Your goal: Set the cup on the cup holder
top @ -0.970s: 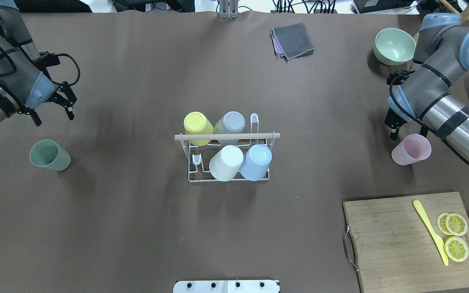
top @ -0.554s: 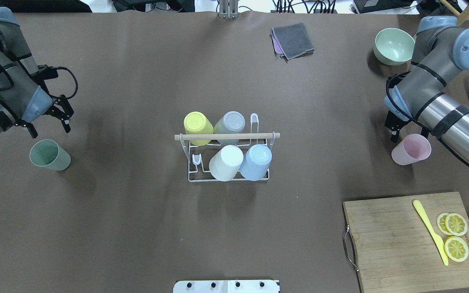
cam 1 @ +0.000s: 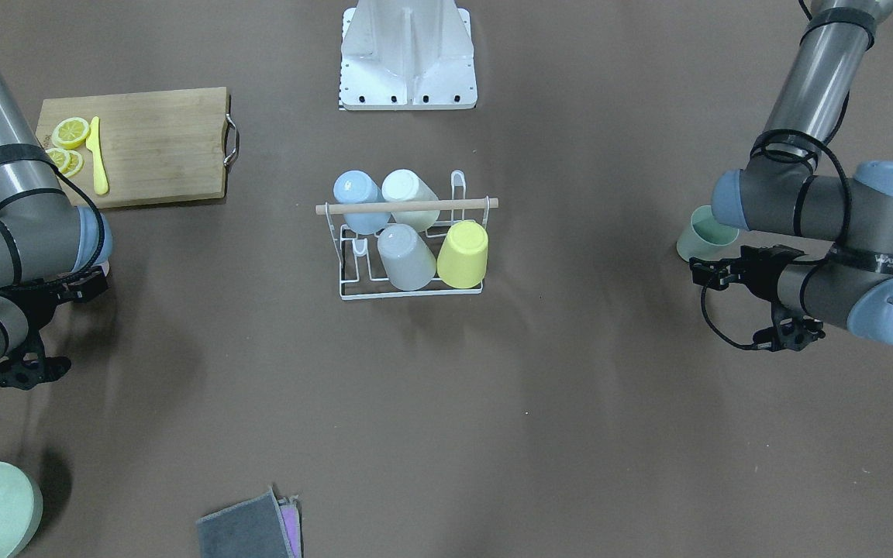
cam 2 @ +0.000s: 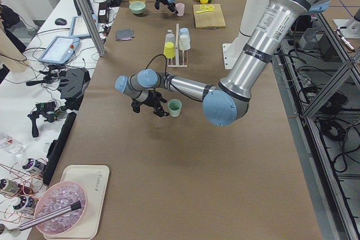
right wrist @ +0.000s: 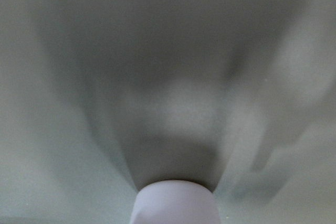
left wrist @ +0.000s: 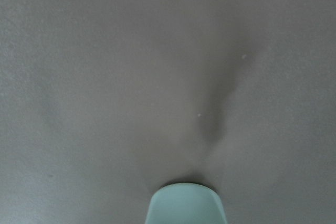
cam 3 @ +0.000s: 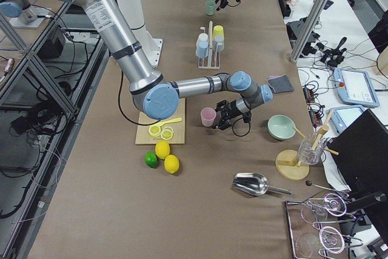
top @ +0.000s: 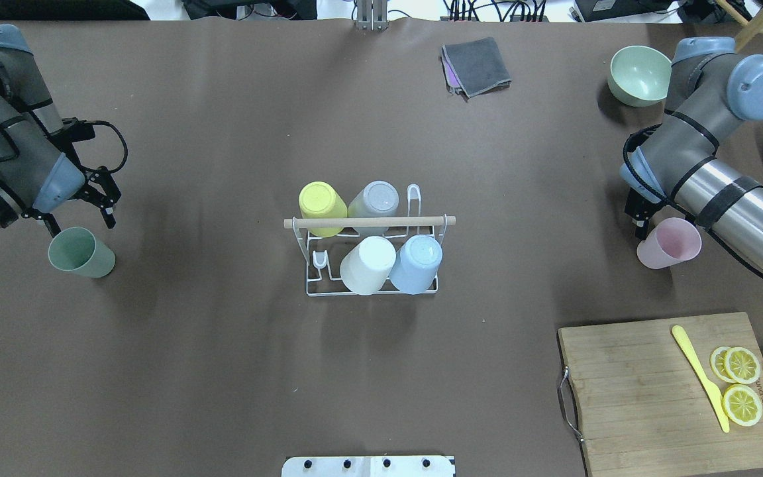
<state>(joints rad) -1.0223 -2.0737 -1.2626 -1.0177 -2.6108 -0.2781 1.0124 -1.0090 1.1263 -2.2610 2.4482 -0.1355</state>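
Cup holder (top: 368, 222) carries four inverted cups (top: 368, 265)

The light is bright, even and diffuse, coming from above. On the brown counter (top: 222, 371) the cup holder (top: 368, 222) throws only faint, soft-edged shadows, spread to more than one side. The fixed views are sharp, with a mild sheen on the silver tube of the right arm (top: 752, 215). The left wrist view is soft, and the green cup (left wrist: 186, 206) at its bottom edge is unfocused. The right wrist view is slightly soft and dim grey, the pink cup's rim clearly outlined.
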